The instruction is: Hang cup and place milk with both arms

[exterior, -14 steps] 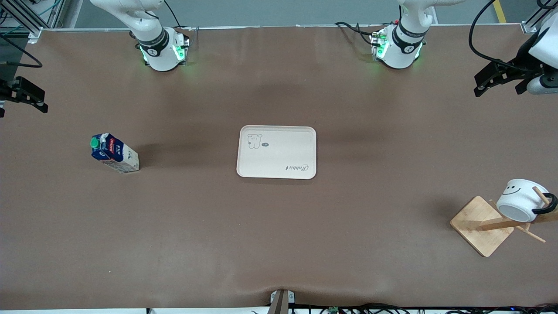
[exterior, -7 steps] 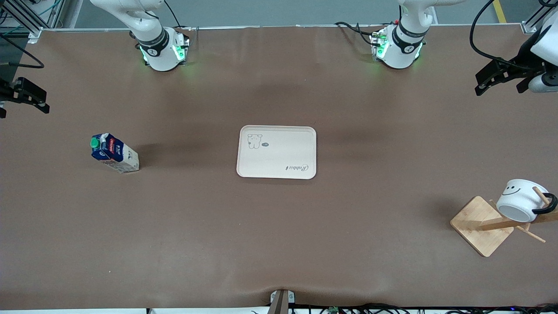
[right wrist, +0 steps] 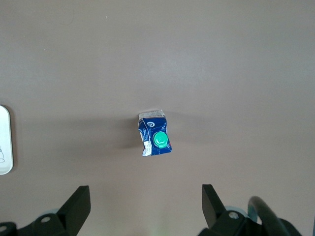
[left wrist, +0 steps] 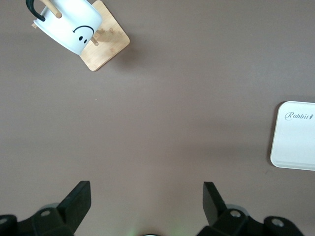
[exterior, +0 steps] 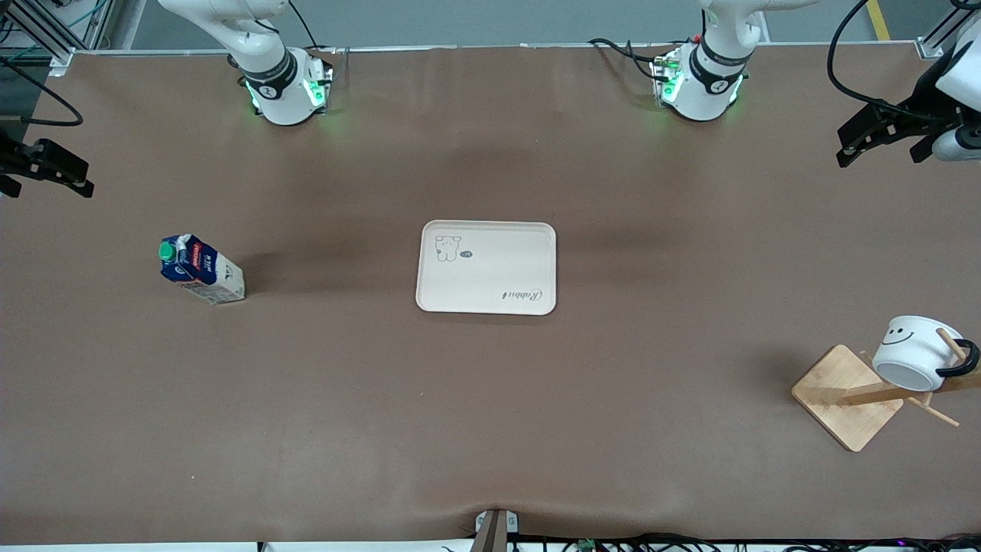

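The white smiley-face mug (exterior: 913,351) is hung by its black handle on the wooden peg rack (exterior: 849,396); the blue-and-white green-capped carton (exterior: 201,269) is left upright on the brown counter (exterior: 490,399), likely awaiting the cream tray (exterior: 486,267). Left gripper (exterior: 881,134) and right gripper (exterior: 47,167) are held wide, empty.

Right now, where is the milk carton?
The milk carton stands upright on the table toward the right arm's end, apart from the white tray in the middle, nothing touching it.
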Robot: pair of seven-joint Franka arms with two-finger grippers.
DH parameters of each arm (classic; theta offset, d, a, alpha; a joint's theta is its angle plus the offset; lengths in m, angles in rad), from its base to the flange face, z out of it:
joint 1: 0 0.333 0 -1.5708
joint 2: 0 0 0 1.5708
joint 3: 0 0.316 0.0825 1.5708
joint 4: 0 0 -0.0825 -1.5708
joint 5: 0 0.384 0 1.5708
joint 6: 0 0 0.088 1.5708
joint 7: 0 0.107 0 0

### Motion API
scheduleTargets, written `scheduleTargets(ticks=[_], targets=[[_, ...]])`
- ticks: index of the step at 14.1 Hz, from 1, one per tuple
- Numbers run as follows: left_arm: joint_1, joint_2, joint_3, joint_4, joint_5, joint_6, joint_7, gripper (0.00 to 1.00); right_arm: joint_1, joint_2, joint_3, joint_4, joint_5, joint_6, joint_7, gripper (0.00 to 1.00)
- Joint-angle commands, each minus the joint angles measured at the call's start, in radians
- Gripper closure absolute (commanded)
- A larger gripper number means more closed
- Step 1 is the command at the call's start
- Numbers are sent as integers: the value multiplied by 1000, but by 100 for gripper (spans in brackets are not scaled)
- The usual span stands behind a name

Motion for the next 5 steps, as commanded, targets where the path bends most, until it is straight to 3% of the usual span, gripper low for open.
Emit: scheduleTargets(ticks=[1, 5], targets=[[-1, 10, -1, 27, 15, -22, 6, 0, -28, 3, 17, 7, 27, -9, 27, 0], [-1, 12, -1, 26, 16, -22, 7, 0, -42, 3, 14, 7, 70, -9, 25, 0]])
